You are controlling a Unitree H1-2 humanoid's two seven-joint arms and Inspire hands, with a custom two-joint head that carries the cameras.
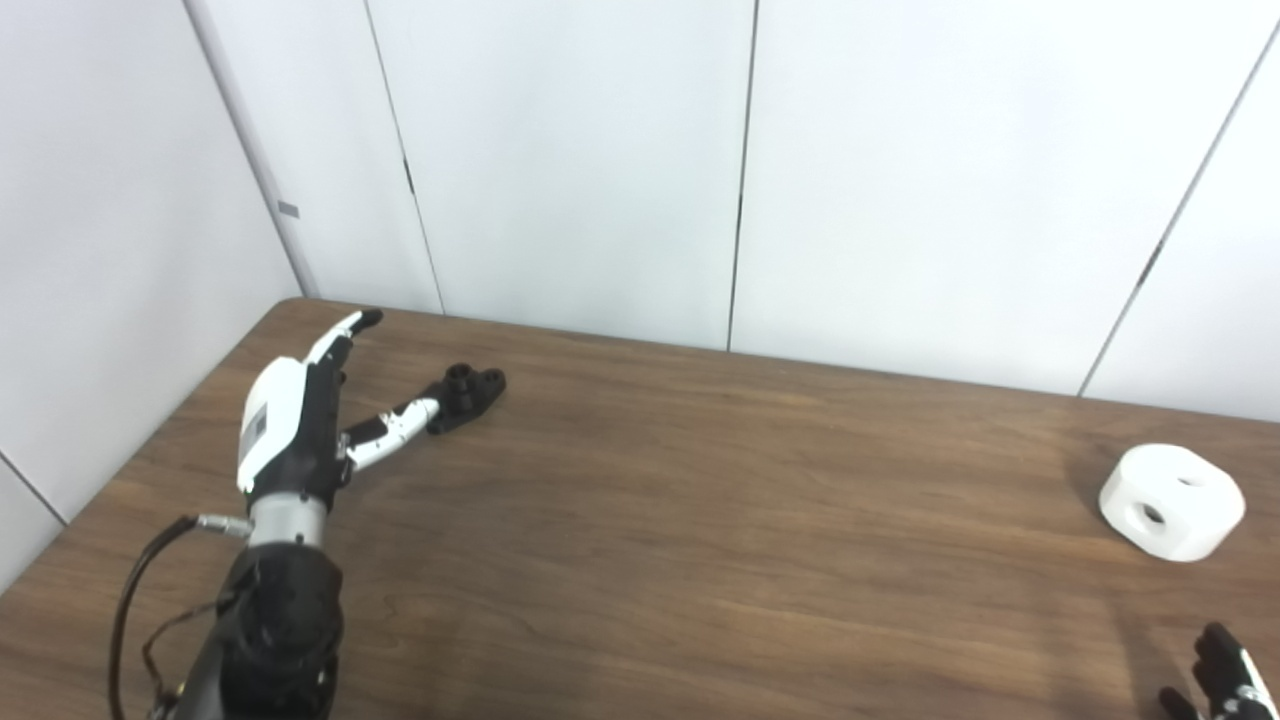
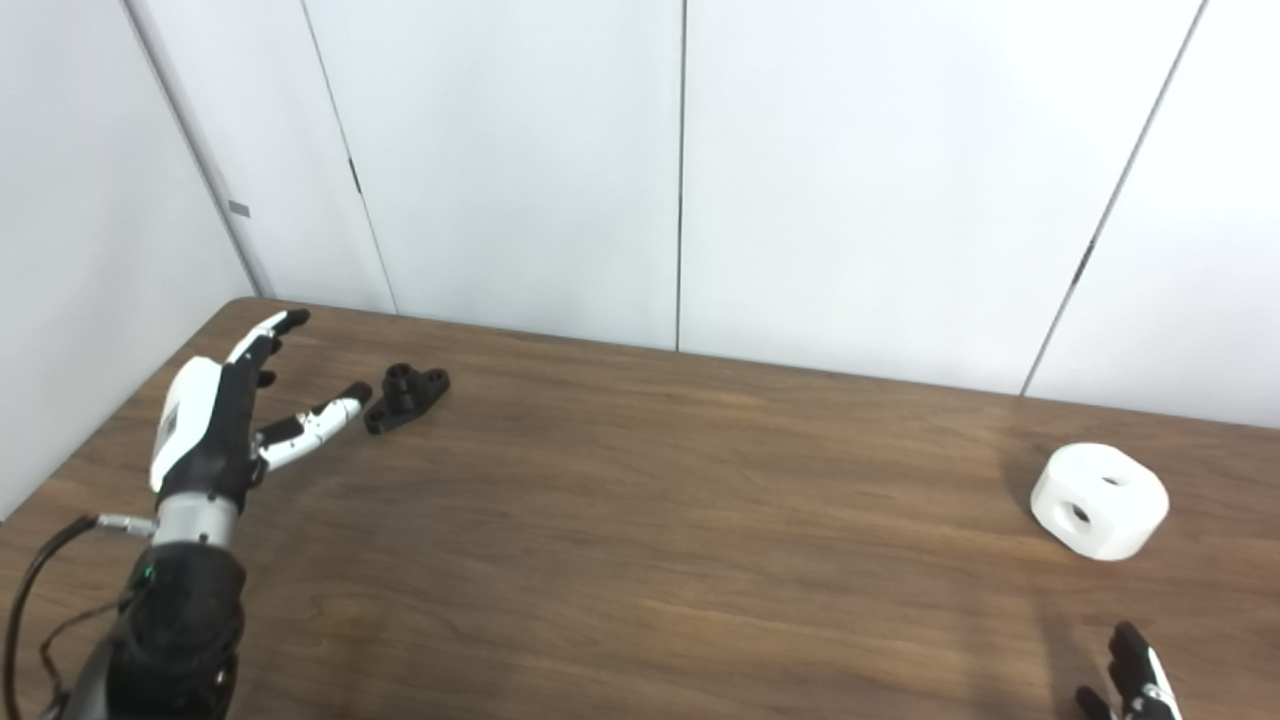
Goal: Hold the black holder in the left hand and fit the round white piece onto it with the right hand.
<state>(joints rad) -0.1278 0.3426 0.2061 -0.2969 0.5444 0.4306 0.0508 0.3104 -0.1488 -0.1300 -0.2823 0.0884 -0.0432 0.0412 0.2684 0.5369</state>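
The black holder (image 1: 466, 394) lies on the wooden table (image 1: 700, 520) at the far left, a small piece with a raised round boss. My left hand (image 1: 300, 420) hovers just left of it, open, fingers stretched toward the wall and the thumb tip close to the holder's near end. The round white piece (image 1: 1172, 500), a chunky puck with holes in its top and side, rests at the far right of the table. Only the fingertips of my right hand (image 1: 1222, 680) show at the bottom right corner, well short of the white piece; they look spread.
White wall panels (image 1: 600, 160) rise straight behind the table's far edge. The table's rounded back left corner (image 1: 295, 305) is close to my left hand. Bare wood lies between the holder and the white piece.
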